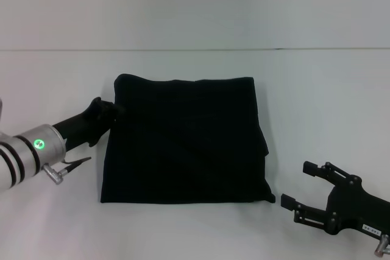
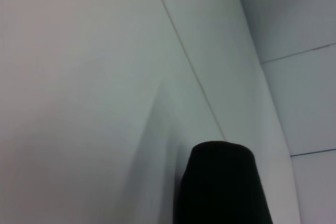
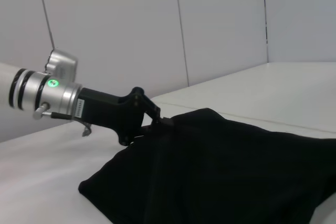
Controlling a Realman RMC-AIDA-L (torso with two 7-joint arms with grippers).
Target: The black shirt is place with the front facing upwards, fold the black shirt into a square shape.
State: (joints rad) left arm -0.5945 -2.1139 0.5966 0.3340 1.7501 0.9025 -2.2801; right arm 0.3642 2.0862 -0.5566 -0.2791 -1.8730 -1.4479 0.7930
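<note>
My left gripper (image 1: 113,111) meets the left far edge of the one soft black cloth shirt (image 1: 186,141); my jaws are nearly closed, pinching the cloth there. The shirt lies mid-desk (image 1: 317,89), folded into a near-square, slightly wider than deep, no print or label showing. My right gripper (image 1: 298,187) hovers near its right near corner, jaws spread wide, holding nothing.

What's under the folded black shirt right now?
Only the white table shows around the soft black cloth shirt. Its folded layers hide everything beneath. The left hand meets its far left edge.
</note>
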